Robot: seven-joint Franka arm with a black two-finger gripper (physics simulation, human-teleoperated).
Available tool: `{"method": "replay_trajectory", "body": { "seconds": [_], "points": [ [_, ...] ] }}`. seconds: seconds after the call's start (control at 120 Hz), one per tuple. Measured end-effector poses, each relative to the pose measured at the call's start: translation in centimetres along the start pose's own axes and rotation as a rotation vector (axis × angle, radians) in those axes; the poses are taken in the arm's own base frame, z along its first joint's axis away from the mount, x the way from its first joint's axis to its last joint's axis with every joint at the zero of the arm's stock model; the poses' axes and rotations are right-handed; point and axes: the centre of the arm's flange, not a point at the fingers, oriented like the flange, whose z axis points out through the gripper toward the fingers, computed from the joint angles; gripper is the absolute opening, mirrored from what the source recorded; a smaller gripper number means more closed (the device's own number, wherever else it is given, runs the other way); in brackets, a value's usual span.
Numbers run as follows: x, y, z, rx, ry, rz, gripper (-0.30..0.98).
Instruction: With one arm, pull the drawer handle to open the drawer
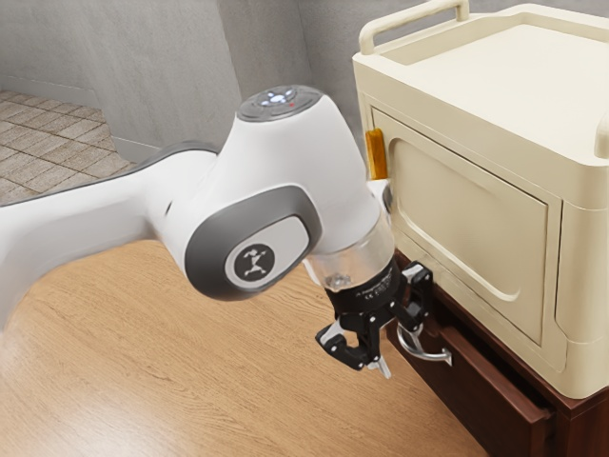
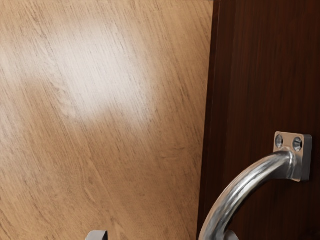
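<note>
Gripper (image 1: 396,350) spread, its fingertips apart; the handle (image 1: 430,356) passes between them, close beside one tip, not pinched. The handle is on the front of the drawer (image 1: 461,386), below the cabinet's (image 1: 582,424) top edge; the drawer's front juts out past that edge; a cream cart (image 1: 466,214) stands on the cabinet, near its corner.

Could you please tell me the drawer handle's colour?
The handle is shiny silver, clearest in the wrist view.
</note>
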Motion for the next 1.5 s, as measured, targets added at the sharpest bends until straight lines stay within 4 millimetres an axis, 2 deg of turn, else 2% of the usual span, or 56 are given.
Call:
{"method": "replay_trajectory", "body": {
  "seconds": [0.717,1.5],
  "points": [
    [-0.1,-3.7,-0.5,0.007,0.016,0.016,0.22],
    [-0.4,-9.4,-1.6,-0.001,0.067,0.050,0.21]
  ]
}}
